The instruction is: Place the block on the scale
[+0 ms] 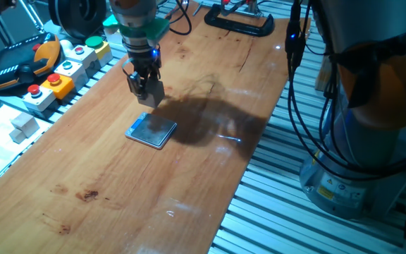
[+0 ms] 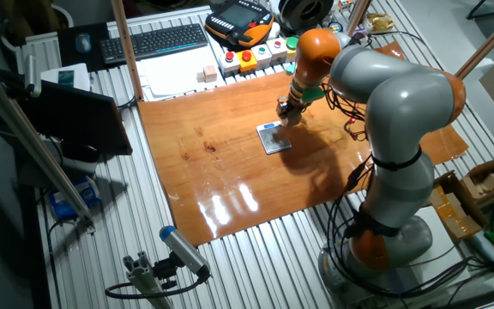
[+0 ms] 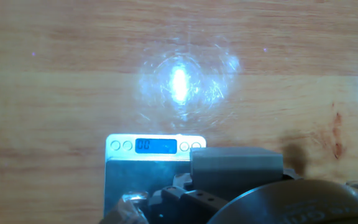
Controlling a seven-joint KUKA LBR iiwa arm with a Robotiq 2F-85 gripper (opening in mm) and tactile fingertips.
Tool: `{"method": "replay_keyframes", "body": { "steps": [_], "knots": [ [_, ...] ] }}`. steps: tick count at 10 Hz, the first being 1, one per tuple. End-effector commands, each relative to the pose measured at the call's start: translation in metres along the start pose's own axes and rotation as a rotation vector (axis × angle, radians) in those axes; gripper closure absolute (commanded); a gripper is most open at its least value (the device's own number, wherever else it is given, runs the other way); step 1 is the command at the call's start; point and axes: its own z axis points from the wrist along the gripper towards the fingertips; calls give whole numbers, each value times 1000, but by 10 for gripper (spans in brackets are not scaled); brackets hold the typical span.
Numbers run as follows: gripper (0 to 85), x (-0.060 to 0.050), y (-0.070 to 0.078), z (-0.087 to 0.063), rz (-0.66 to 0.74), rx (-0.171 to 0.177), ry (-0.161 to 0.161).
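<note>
My gripper [image 1: 146,86] hangs just above the far edge of the scale [image 1: 151,131] and is shut on the block [image 1: 155,92], a small grey cube held a little above the wooden table. In the hand view the block [image 3: 236,165] sits in front of the fingers, over the right part of the scale [image 3: 154,146], whose blue display is lit. In the other fixed view the gripper [image 2: 288,110] is just beyond the scale [image 2: 274,137]. The fingertips themselves are mostly hidden by the block.
Coloured button boxes [image 1: 62,67] line the table's left edge, with a whitish cube [image 1: 25,125] nearby on paper. A black clamp [image 1: 238,21] lies at the far end. A teach pendant [image 1: 20,63] and keyboard [image 2: 157,40] sit beyond the boxes.
</note>
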Motion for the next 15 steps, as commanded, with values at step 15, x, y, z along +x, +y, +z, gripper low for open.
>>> {"method": "replay_keyframes", "body": {
  "steps": [15],
  "knots": [
    [843, 22, 43, 13, -67, -57, -9]
  ]
}}
